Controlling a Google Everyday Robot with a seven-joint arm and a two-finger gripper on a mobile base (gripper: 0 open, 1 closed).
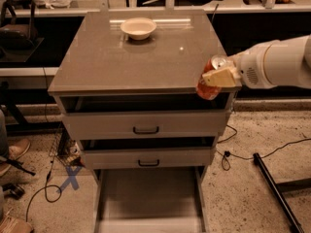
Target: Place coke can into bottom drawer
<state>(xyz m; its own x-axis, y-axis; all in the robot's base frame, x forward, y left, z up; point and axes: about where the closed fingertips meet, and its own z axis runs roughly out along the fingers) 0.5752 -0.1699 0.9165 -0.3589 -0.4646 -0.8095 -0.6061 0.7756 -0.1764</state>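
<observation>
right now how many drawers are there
3: top drawer, middle drawer below it, bottom drawer pulled out lowest. The gripper holds the coke can at the cabinet's right edge.

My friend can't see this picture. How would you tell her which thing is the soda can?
Find the big grey cabinet with three drawers. At its front corner on the picture's right, the robot's white arm ends in a gripper shut on the coke can. The can is small and red-orange with a silver top, unlike the pale bowl at the back.
</observation>
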